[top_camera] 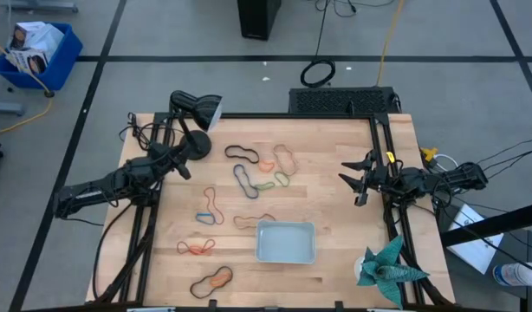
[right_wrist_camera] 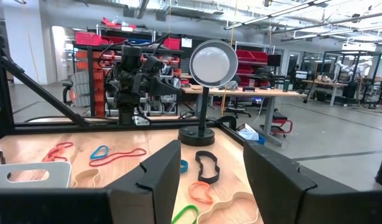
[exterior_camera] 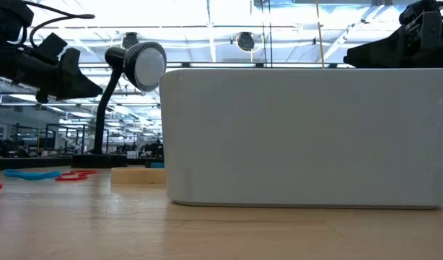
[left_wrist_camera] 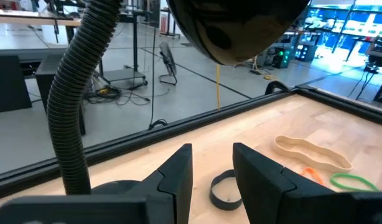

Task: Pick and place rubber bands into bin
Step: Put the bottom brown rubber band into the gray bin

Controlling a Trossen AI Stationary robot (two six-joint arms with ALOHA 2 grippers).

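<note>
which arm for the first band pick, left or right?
Left, probably. The left hand is open and close to the black rubber band, which shows just past its fingers in the left wrist view. The right hand, also open, waits farther from every band, off the bin.

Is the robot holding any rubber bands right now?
No. Both the left gripper and right gripper have open, empty jaws; the rubber bands lie on the table.

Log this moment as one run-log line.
left claw: open, by lamp | right claw: open, table's right side | bin: empty | rubber bands: all on table
</note>
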